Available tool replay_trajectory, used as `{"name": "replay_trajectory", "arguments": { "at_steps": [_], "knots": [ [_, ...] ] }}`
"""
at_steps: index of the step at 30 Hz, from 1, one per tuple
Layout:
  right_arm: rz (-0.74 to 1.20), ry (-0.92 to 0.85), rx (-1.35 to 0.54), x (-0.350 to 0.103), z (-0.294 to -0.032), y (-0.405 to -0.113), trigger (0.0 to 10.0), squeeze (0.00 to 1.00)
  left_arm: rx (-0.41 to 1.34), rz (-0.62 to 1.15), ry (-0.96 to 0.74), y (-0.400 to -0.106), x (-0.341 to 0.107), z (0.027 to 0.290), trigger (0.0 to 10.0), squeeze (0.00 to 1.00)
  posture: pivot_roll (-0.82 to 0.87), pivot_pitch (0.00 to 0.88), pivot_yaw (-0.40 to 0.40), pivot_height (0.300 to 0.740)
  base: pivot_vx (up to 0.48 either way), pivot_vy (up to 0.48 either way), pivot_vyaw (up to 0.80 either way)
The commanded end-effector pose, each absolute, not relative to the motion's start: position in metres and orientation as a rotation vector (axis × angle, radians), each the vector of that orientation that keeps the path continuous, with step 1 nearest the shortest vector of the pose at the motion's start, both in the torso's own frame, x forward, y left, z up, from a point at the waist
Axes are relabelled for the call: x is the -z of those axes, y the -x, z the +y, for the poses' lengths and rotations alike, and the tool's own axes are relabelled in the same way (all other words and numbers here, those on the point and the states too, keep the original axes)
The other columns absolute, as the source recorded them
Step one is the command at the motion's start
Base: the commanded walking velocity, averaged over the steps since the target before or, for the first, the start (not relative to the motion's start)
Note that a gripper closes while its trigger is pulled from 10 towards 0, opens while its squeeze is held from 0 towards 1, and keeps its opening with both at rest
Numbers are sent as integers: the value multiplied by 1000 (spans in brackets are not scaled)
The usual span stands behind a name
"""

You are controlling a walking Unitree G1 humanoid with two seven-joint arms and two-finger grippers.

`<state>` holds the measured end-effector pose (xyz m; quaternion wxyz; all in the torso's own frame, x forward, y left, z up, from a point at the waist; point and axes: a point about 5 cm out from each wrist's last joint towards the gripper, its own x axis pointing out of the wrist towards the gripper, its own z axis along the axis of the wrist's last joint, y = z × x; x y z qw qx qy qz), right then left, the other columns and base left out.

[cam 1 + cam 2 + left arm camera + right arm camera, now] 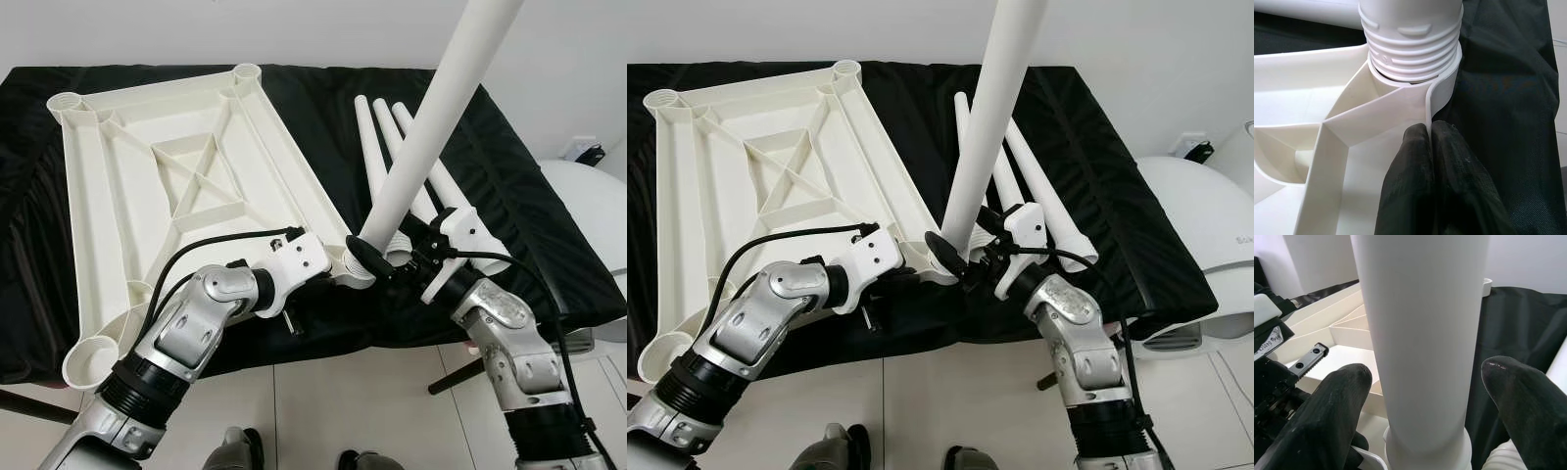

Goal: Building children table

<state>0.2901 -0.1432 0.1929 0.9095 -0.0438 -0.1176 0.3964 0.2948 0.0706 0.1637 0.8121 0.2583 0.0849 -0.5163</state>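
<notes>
The right gripper [1420, 382], fingers spread around the upright table leg [431, 117], stands just right of the near-right corner socket [1415, 78] of the upturned tabletop [147, 186], whose rim the left gripper [1430, 147] pinches.

I see a black cloth [509, 196] spread over the work surface, a white rounded appliance [1205, 235] to the right, and pale floor tiles [362, 401] below.

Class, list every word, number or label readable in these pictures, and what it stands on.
None reads whole.
Grey letters on the white appliance: cut off at the edge, unreadable.
Sticker on the left gripper, which pinches the tabletop: blurred.
Raised marks on the table leg thread: shapes, not letters.
</notes>
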Motion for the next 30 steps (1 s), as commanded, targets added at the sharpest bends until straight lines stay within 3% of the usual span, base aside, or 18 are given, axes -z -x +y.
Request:
{"name": "replay_trajectory", "arguments": {
  "at_steps": [1, 30],
  "knots": [
    [-222, 90, -845, -191, -146, -292, 10000, 0, 1108, 285, -545, -290, -142, 73, 10000, 0, -32, 177, -30, 740, 0, 0, 0],
    [-200, 102, -981, -187, -147, -315, 10000, 0, 1099, 295, -538, -288, -143, 76, 10000, 0, -21, 201, -25, 740, 0, 0, 0]
  ]
}}
